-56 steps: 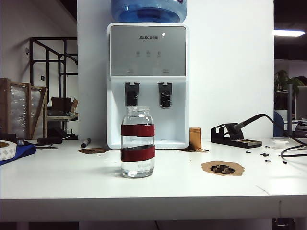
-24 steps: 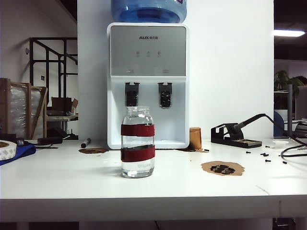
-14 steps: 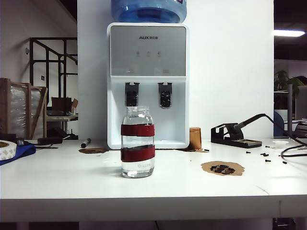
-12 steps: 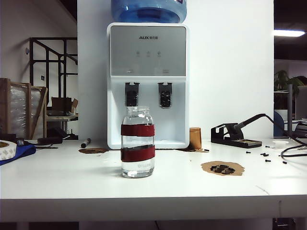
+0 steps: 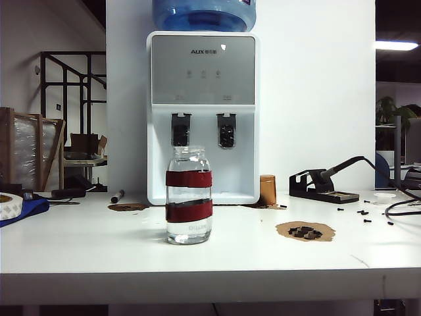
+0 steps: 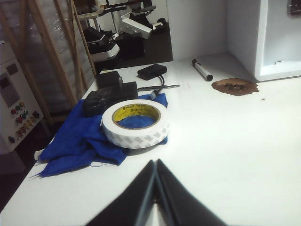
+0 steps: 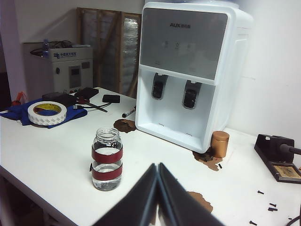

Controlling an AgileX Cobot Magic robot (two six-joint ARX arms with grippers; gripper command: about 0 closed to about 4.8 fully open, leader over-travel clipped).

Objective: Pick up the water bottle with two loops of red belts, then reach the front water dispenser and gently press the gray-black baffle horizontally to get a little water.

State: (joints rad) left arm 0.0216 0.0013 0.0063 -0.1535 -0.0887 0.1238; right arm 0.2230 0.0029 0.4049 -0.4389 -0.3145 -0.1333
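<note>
Pre-grasp stage: water bottle [image 5: 189, 204] stands upright, ungrasped, on the table [image 5: 99, 253] before the water dispenser [image 5: 202, 72]. Left gripper [image 6: 155, 169] and right gripper [image 7: 158, 172] are both clenched and empty (neither near it). Next, the right likely needs to spread its jaws and approach.

We are keeping our left gripper [image 6: 155, 165] closed, its two dark fingers pressing flat together into a single point and holding nothing. We are holding our right gripper [image 7: 157, 167] the same way, fingers meeting tip to tip with nothing between them. Neither arm is showing in the exterior view; only the wrist views are catching the fingers.
</note>
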